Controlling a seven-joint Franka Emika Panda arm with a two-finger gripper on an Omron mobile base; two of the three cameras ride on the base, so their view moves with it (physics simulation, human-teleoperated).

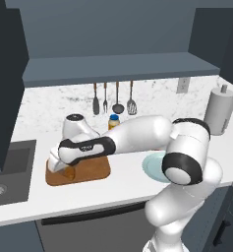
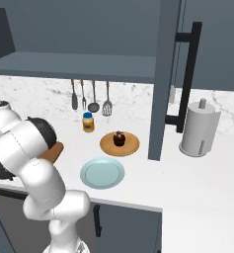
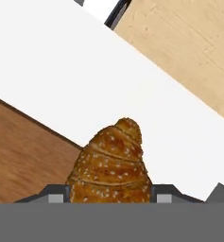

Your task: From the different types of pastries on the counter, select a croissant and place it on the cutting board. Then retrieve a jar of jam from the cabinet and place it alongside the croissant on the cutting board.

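One pastry is in the claw point(image 3: 111, 201): the croissant point(image 3: 111, 165), pinched between the two finger tips, with its tapered end pointing away from the hand camera.

Step in hand, as I judge it: first half of the task, placing the croissant on the cutting board point(image 1: 88, 171).

Position relative to the cutting board:
- Left base view: arm reaches left across the surface point(image 1: 118, 184), and the hand sits low over the board's left end.
- Hand view: the croissant lies across the board's edge, brown wood on one side, white surface on the other. I cannot tell if it touches the wood yet.

Other items relative to the cutting board:
- Muffin point(image 2: 119, 138) on a round tan plate point(image 2: 131, 146), well off to the right.
- Pale blue plate point(image 2: 102, 173) between the tan plate and the board, nearer the front edge.
- Yellow jar with a blue lid point(image 2: 88, 122) just behind the board, by the wall. It is not the jam.
- Cabinet point(image 1: 118, 64) above; no jam jar visible to me.

Next move, my reading: shift the croissant further in over the wood, lower until it rests, spread the claw, lift clear. Leave room beside it for the jar.
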